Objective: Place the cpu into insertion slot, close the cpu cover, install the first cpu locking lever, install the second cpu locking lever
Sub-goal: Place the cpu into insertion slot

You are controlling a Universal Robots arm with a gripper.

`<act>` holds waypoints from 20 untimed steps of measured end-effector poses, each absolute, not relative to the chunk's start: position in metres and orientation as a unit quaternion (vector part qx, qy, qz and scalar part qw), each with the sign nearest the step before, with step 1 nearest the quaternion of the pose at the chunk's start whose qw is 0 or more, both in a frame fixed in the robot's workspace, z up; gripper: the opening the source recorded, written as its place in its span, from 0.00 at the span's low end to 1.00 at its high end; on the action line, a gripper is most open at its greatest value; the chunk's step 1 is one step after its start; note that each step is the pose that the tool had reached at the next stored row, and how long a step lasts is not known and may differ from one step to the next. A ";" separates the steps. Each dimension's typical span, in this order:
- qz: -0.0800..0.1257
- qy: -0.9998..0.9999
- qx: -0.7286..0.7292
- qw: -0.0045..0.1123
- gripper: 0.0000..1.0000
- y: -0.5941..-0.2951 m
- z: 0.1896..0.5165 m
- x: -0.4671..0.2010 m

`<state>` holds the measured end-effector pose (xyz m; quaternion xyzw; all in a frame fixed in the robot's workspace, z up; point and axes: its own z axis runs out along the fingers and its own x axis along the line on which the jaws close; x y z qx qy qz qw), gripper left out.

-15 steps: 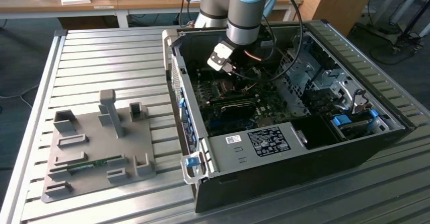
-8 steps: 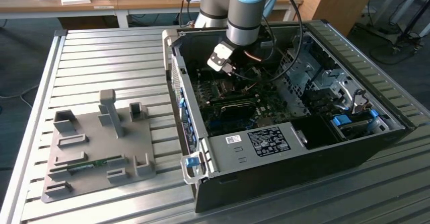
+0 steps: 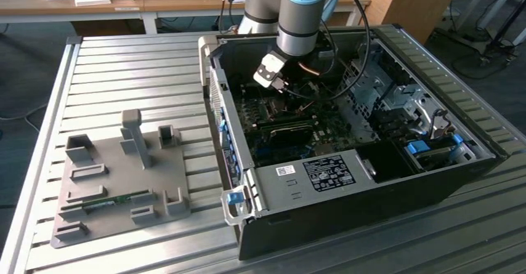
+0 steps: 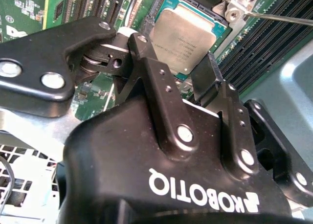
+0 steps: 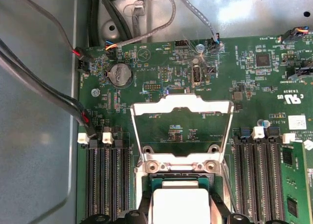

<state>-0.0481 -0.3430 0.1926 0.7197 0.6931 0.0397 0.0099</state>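
The two black fingers (image 4: 205, 82) of the gripper (image 4: 171, 56) are clamped on the cpu (image 4: 188, 35), a small flat square chip with a pale silvery-grey top. One finger presses against each of two opposite edges. In both wrist views the chip sits at the black square insertion slot (image 5: 177, 177), in it or just above it; I cannot tell whether it is fully seated. Just beyond the slot the cpu cover (image 5: 182, 102), a square silvery metal frame with an open centre, stands open on its hinge and leaves the slot uncovered. A thin silvery lever rod (image 4: 283, 18) lies unlatched beside the slot. Rows of black memory slots (image 5: 105, 180) flank the slot on the green motherboard (image 5: 161, 72), inside the open black computer case (image 3: 353, 218). I judge the first step to be in hand: placing the chip. It calls for the chip to lie flat and square in the slot before the grip loosens.
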 end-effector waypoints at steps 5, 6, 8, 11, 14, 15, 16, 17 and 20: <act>0.040 0.693 0.720 0.010 0.54 -0.343 0.192 -0.048; 0.040 0.693 0.720 0.010 0.54 -0.343 0.192 -0.048; 0.040 0.693 0.720 0.010 0.54 -0.343 0.192 -0.048; 0.040 0.693 0.720 0.010 0.54 -0.343 0.192 -0.048; 0.040 0.693 0.720 0.010 0.54 -0.343 0.192 -0.048; 0.040 0.693 0.720 0.010 0.54 -0.343 0.192 -0.048; 0.040 0.693 0.720 0.010 0.54 -0.343 0.192 -0.048; 0.040 0.693 0.720 0.010 0.55 -0.343 0.191 -0.048; 0.040 0.693 0.720 0.010 0.62 -0.343 0.191 -0.048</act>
